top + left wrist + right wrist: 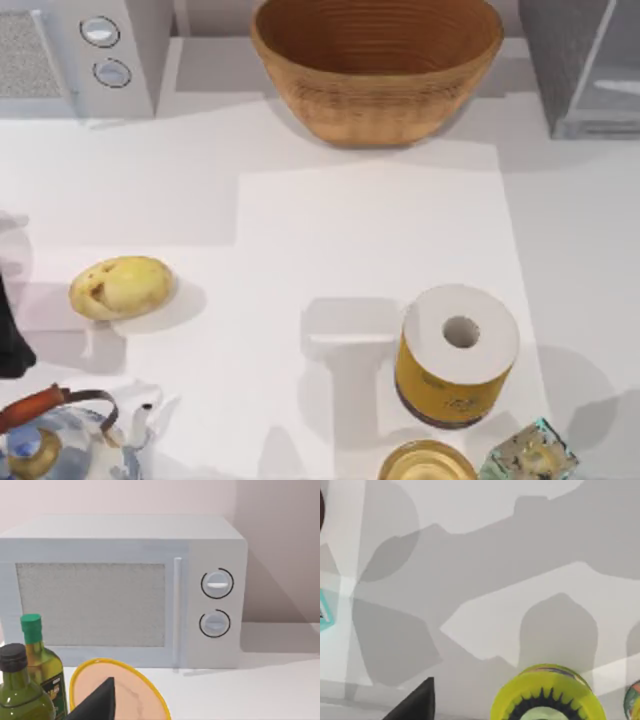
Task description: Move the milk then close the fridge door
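Locating the milk comes first: its position cannot be told at this moment, so no reach should be committed until the small blue carton is confirmed.

The fridge (562,50) stands at the far right corner of the desk (370,230), and the fridge door (615,60) appears as a pale panel on its right; how far it stands open cannot be judged.

The left gripper (98,703) sits at the near left, facing the microwave (120,590), with the potato (122,287) just to its right in the top view. The right gripper (418,703) hangs over bare desk at the near right. Whether either gripper stands apart or together cannot be told.

Recommended procedure:
1. Assign the right arm, since it is the one nearer the fridge.
2. Route it past the paper roll (458,355) and clear of the basket (375,65).
3. Grip the carton on its flat sides and set it down clear of the door's swing.
4. Push the panel near its free edge, away from the hinge, until it seats.
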Available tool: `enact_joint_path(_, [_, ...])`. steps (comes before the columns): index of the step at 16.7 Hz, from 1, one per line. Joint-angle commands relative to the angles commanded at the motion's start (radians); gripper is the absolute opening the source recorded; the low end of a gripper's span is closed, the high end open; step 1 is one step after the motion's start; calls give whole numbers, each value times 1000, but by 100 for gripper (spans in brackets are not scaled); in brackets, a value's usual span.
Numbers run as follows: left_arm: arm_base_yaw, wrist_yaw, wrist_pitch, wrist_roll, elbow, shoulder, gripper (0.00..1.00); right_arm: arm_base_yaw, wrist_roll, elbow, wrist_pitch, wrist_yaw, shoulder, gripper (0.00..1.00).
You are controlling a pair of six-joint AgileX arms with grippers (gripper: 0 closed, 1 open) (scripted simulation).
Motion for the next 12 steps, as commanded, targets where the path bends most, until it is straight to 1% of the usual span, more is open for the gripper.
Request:
enact_joint_path(7, [0,0,0,0,0,0,100,-424,-508,175,97,-232,451,100])
enact_joint_path(10, [0,0,0,0,0,0,100,-555,-693,229,136,-330,610,100])
enact_joint_path(12, [0,0,0,0,0,0,100,-613,-771,250,152,-380,687,100])
